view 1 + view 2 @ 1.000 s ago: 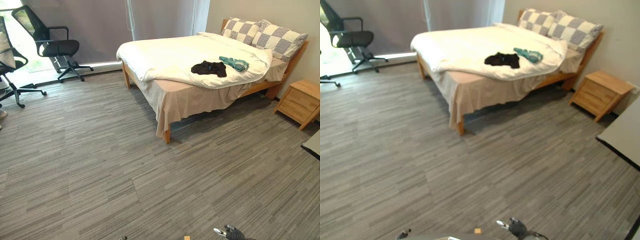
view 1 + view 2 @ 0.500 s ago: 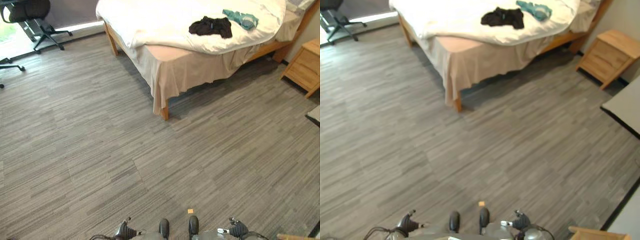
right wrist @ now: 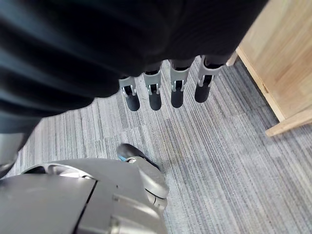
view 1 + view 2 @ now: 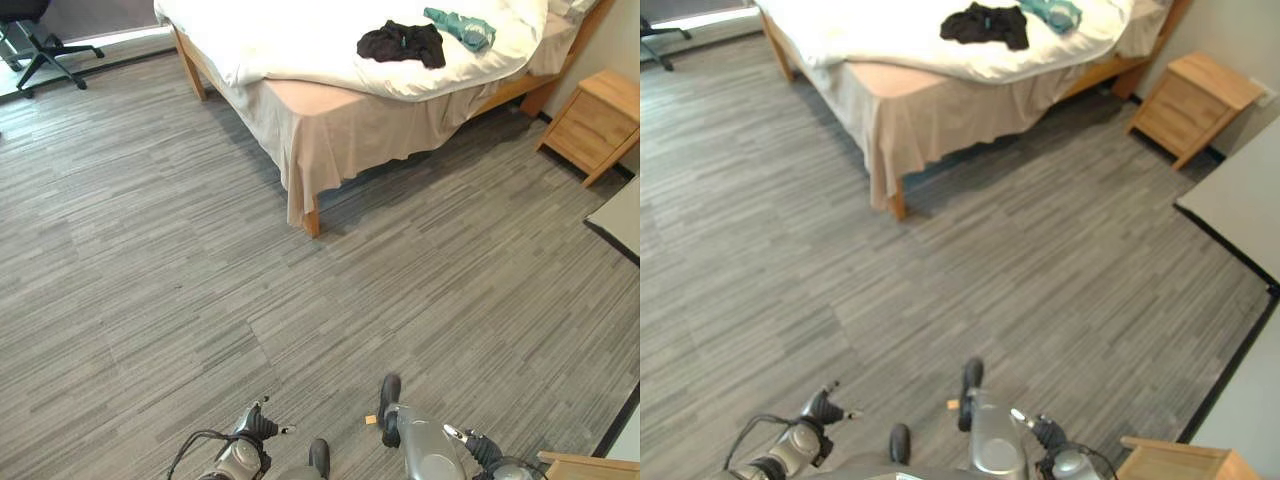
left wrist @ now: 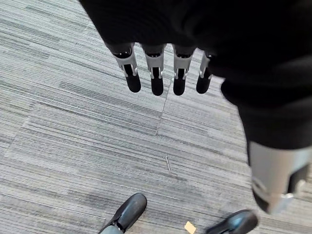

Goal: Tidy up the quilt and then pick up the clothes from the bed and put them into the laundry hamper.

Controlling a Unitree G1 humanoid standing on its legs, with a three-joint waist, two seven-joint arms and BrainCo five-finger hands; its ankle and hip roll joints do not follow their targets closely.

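Note:
A white quilt [image 4: 290,40] lies skewed over the wooden bed [image 4: 312,222] at the far side of the room, leaving the beige sheet [image 4: 350,125] bare along the near edge. On the quilt rest a black garment [image 4: 401,43] and, just right of it, a teal garment [image 4: 460,27]. My left hand [image 5: 157,73] hangs over the grey floor with straight fingers and holds nothing. My right hand [image 3: 155,92] also hangs open and empty, close to a light wooden piece of furniture [image 3: 278,53]. Both hands are far from the bed.
A wooden nightstand [image 4: 592,122] stands right of the bed. A grey wall juts in at the right. A black office chair [image 4: 40,45] sits at the far left. Grey plank floor [image 4: 200,250] stretches between me and the bed.
The camera has tilted down and come nearer the bed, so the pillows and most of the chairs have slid out at the top. The quilt and garments lie as before.

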